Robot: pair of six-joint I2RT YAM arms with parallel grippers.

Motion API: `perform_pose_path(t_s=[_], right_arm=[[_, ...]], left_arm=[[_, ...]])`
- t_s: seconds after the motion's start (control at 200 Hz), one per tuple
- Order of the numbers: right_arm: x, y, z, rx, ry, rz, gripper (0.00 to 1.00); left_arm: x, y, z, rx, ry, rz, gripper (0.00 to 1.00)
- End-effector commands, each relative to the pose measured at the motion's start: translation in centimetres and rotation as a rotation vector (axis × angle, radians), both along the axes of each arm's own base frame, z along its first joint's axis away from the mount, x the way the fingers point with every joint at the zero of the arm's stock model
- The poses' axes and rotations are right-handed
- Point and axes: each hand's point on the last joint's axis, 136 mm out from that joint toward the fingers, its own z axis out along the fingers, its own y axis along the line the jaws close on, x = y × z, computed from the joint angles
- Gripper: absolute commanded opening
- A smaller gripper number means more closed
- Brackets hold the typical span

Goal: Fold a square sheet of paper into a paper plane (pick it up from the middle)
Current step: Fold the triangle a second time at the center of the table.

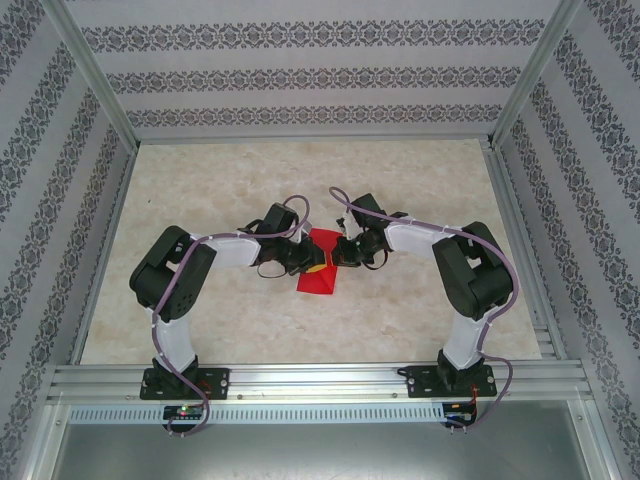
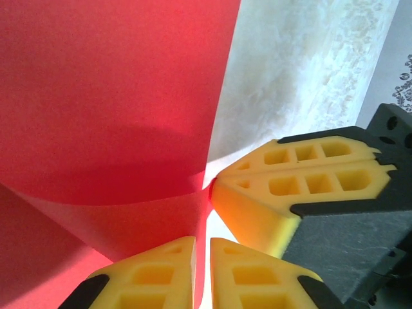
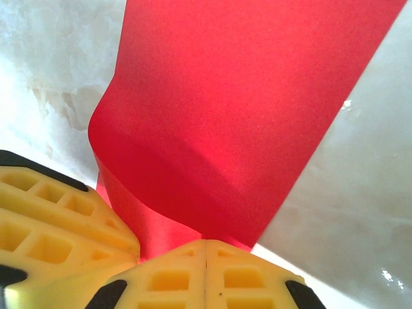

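The square sheet of paper (image 1: 318, 280) is bright red and lies bent on the table between both grippers. In the left wrist view the sheet (image 2: 116, 84) curves up, and one thin edge runs between my left gripper's (image 2: 201, 243) yellow fingers. They stand a narrow gap apart, with light showing beside the paper. My right gripper (image 3: 206, 244) is shut, its pads pressed together on the sheet's (image 3: 244, 96) curled near edge. The two grippers (image 1: 312, 262) (image 1: 345, 250) nearly touch tip to tip over the paper.
The tabletop (image 1: 200, 200) is pale marble-patterned, boxed in by patterned walls and an aluminium frame (image 1: 320, 378) at the near edge. Both arm bases stand on that frame. The right gripper's yellow fingers (image 2: 290, 187) crowd the left wrist view.
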Motion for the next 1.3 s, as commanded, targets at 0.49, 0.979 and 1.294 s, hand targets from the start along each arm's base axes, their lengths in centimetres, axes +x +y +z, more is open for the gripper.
perform_pose_path(t_s=[0.49, 0.979, 1.294], right_arm=[[1.3, 0.1, -0.3, -0.017, -0.014, 0.017, 0.04], [1.3, 0.0, -1.0, -0.034, 0.001, 0.019, 0.04], [0.9, -0.5, -1.6, -0.064, 0.015, 0.019, 0.04]], left_arm=[[-0.3, 0.9, -2.5, 0.106, 0.024, 0.004, 0.15], [-0.5, 1.6, -3.3, 0.159, 0.041, 0.015, 0.14], [0.3, 0.5, -0.2, 0.081, -0.026, -0.003, 0.14]])
